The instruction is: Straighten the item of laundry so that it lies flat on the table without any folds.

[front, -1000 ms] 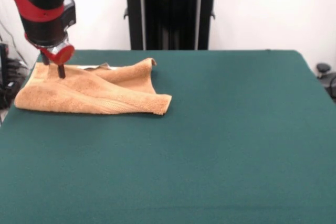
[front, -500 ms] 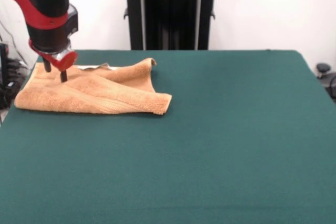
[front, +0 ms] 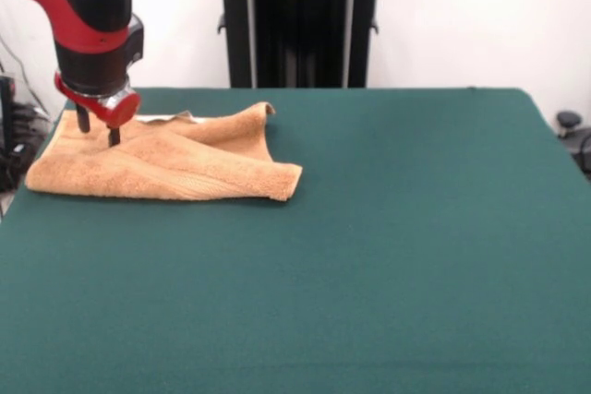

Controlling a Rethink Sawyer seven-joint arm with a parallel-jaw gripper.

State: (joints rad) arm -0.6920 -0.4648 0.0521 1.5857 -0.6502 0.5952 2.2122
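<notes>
Still-folded nubbly terry towel [front: 166, 165], felt table [front: 369, 256]

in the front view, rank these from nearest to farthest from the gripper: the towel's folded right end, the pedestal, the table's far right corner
1. The folded right end of the towel, right of the gripper and nearer the camera.
2. The pedestal, behind the table's far edge, right of the gripper.
3. The far right corner of the table, clear across the picture.

You see the orange-tan terry towel [front: 166, 165] lying folded and rumpled at the upper left of the frame, near the far left corner of the dark green desk [front: 369, 256].
</notes>
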